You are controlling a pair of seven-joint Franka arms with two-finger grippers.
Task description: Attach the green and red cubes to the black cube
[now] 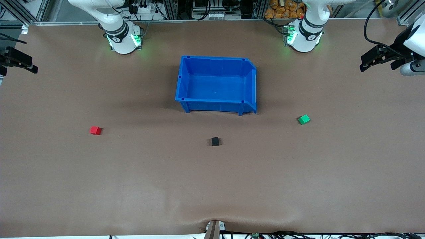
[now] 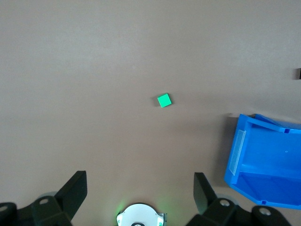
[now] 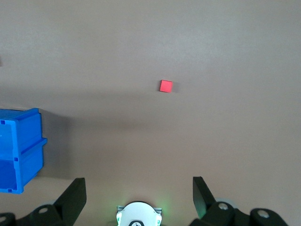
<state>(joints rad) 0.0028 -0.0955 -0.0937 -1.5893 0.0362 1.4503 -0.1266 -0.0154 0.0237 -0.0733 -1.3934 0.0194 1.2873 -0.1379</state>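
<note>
A black cube (image 1: 215, 141) sits on the brown table, nearer the front camera than the blue bin. A green cube (image 1: 304, 119) lies toward the left arm's end and shows in the left wrist view (image 2: 164, 100). A red cube (image 1: 95, 130) lies toward the right arm's end and shows in the right wrist view (image 3: 166, 85). My left gripper (image 1: 377, 64) is raised high over its end of the table, open and empty (image 2: 138, 181). My right gripper (image 1: 16, 66) is raised high over the right arm's end, open and empty (image 3: 138, 184). All three cubes lie well apart.
An empty blue bin (image 1: 215, 59) stands mid-table between the two arm bases, and also shows in the left wrist view (image 2: 263, 122) and the right wrist view (image 3: 19, 113). The arm bases stand along the table's edge farthest from the front camera.
</note>
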